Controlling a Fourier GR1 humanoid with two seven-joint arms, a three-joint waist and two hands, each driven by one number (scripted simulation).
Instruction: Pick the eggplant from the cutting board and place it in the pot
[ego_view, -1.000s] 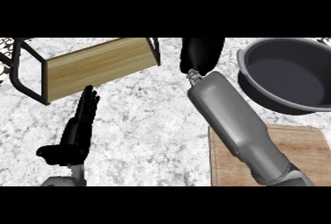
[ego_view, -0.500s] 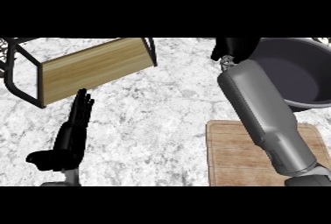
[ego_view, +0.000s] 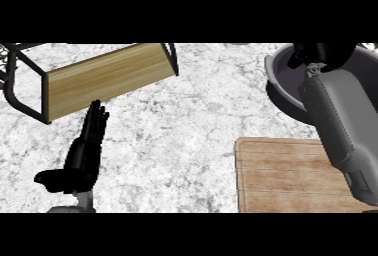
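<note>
At your far left a dark-framed wooden shelf (ego_view: 107, 77) sits on the marble counter (ego_view: 192, 130); below it your left hand (ego_view: 83, 152) rests with straight fingers pressed together. Next comes the cutting board (ego_view: 284, 175), then your right hand (ego_view: 321, 54) over the pot (ego_view: 284, 82). You cannot tell its fingers' state, and the eggplant is not visible.

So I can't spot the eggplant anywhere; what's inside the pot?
The right hand is over the pot, and its forearm covers much of the inside. Only dark grey wall shows beside it. No eggplant is visible; the hand may hide it. The cutting board looks bare.
</note>
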